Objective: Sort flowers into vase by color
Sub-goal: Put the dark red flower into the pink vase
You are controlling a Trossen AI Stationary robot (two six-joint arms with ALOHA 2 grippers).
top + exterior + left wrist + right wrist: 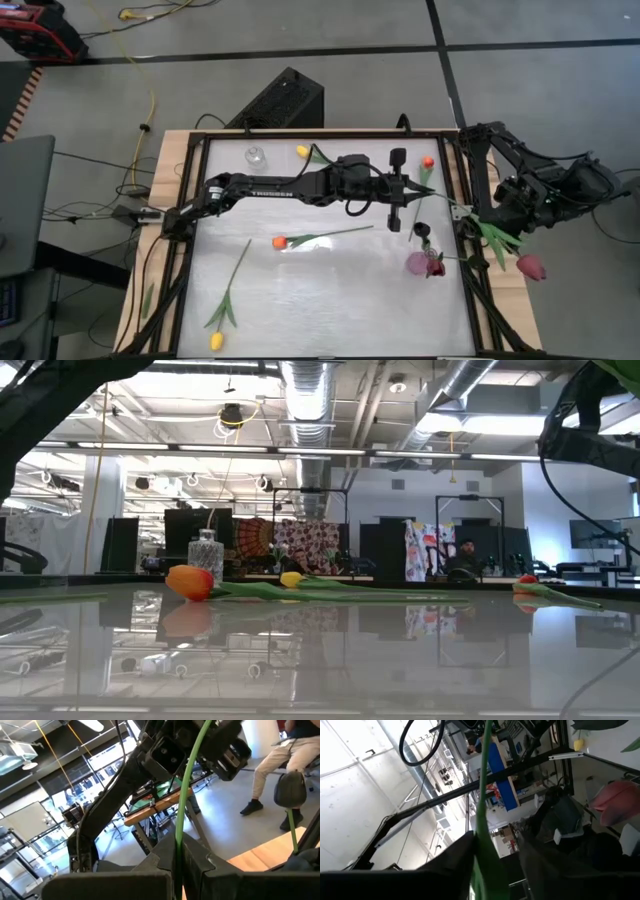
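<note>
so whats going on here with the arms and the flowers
Two arms are passing a tulip stem between them near the table's right side. The left gripper is shut on the stem; the right gripper has it between open fingers. Two orange tulips and two yellow tulips lie on the table, which also holds a pink vase.

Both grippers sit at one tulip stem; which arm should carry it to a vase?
Left: the left gripper is shut on the stem near the pink vase; the right gripper stands open around it.

Open-ceilinged lab: exposed ducts (310,390), workstations.
</note>
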